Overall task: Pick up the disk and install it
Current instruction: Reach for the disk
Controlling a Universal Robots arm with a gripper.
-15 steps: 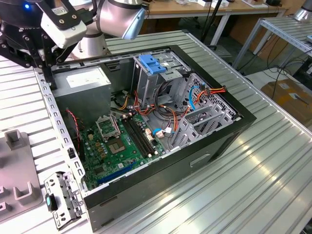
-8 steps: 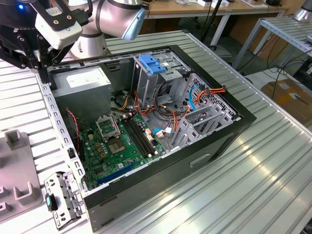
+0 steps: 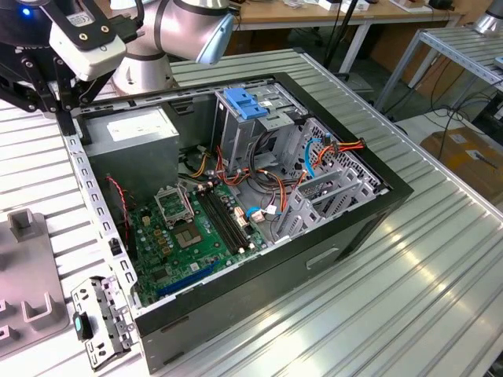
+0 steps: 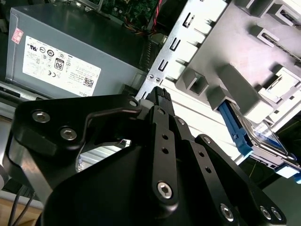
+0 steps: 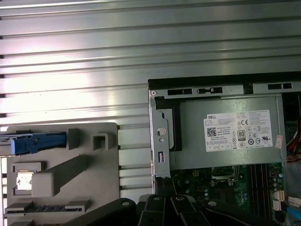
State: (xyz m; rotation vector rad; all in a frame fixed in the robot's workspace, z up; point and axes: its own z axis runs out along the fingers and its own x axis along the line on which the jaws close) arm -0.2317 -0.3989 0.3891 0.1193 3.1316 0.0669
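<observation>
Your disk (image 4: 265, 137) sits off to one side of the hand (image 4: 160, 96), well apart from it, nested in the grey fixture (image 4: 221, 66) with a blue rail (image 4: 233, 126) running along its edge. Parked in a moulded slot like that, I'd say, it waits in a known pose with room left to take hold of it. The fixture lies flat on the ribbed counter (image 3: 409, 267), near the open case (image 3: 314, 259). Now your hand: in the second wrist view it hangs above the perforated rim of the case, with the fixture to one side and the power-supply box (image 4: 70, 47) to the other, and it carries nothing that I can see. Spread or pressed together? Pressed together. In the exterior view it hovers over the corner of the case where the power-supply box sits. The drive cage (image 3: 267, 129) with its blue latch (image 3: 246, 104) stands farther from the hand, beyond that box. The case lies on its side with the panel off, presumably so the cage can be reached from above. By my reading the pick-up is not yet made: disk in its slot, hand over the rim between fixture and case.
</observation>
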